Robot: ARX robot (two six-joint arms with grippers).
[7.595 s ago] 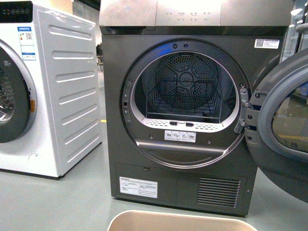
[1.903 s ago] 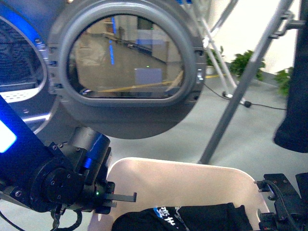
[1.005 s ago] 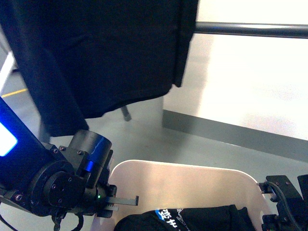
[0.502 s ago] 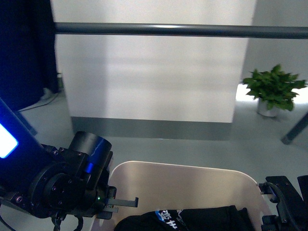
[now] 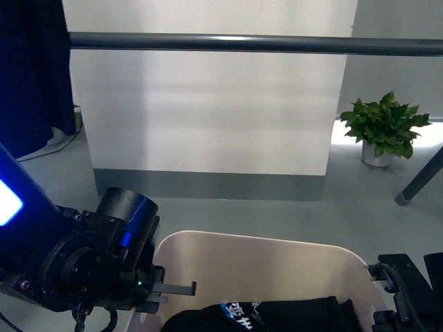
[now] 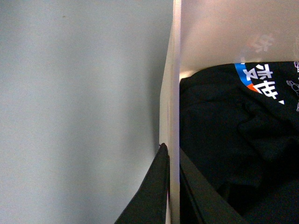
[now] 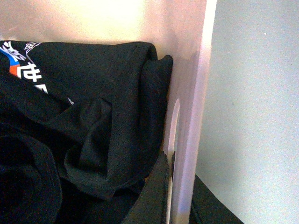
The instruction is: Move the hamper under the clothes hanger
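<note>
The beige hamper [image 5: 263,266] sits low in the front view, holding dark clothes with a blue and white print [image 5: 277,317]. My left gripper [image 5: 156,290] is shut on its left rim [image 6: 172,116], one finger outside and one inside. My right gripper [image 5: 387,311] is shut on its right rim [image 7: 198,107] beside a slot handle. The clothes hanger's dark grey horizontal bar [image 5: 249,43] runs across the top of the front view, above and beyond the hamper. One slanted leg [image 5: 421,176] shows at the right.
A dark garment [image 5: 31,76] hangs at the left end of the bar. A white wall with a grey skirting [image 5: 208,183] stands behind. A potted green plant [image 5: 379,128] stands on the grey floor at the right.
The view has swung from the dryer door to the hanging dark garment, the bar and white wall. In the last half second the scene shifted slightly left. Both grippers stay on the hamper.
</note>
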